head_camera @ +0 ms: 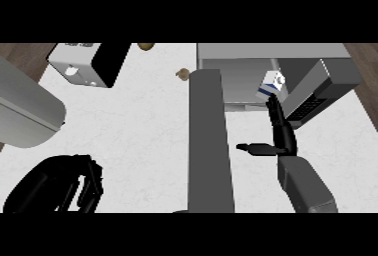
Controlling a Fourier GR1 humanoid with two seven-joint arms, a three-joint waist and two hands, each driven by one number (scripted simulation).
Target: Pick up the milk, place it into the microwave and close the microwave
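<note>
The white tabletop [148, 130] fills most of the frame. At upper right sits the microwave [244, 60], its door [209, 140] swung open down the centre. At upper left is a toaster [88, 62]. At lower left shows the left hand [55, 185], fingers curled and holding nothing. The right hand [279, 135], right of centre, stretches straight fingers [275, 107] touching the milk [272, 86], which stands inside the microwave's mouth, thumb spread aside.

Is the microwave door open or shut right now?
Open: the microwave door swings out toward the viewer, exposing the cavity where the milk sits.
</note>
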